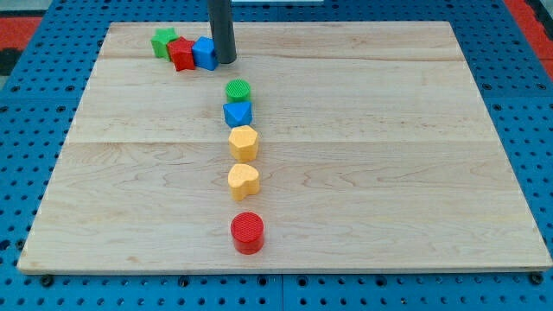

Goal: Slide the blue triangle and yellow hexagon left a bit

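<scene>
Your arm carries no claw, so there is nothing to open or clamp: only the dark rod, and my tip (225,61) rests on the wooden board (389,173) near the view's top, touching the right side of a blue block (204,53). Beside that sit a red block (181,53) and a green block (162,42). Below, well apart from the tip, runs a column: green cylinder (238,90), blue triangle (237,113), yellow hexagon (244,142), yellow heart (244,180), red cylinder (247,232).
</scene>
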### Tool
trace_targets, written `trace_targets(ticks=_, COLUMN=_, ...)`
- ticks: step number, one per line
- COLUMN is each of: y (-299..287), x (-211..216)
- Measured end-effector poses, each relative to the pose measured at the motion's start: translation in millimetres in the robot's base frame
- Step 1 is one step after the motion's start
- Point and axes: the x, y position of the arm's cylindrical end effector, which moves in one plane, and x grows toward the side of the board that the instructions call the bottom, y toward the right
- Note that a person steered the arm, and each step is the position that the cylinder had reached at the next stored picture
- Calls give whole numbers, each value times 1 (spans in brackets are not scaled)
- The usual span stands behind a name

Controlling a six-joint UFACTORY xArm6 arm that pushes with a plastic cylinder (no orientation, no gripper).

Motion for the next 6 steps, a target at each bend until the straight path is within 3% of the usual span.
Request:
trace_targets(ticks=3, y=-8, x=11)
trace_targets(ticks=5, y=57, x=116)
trace_targets(ticks=6, y=72, x=138)
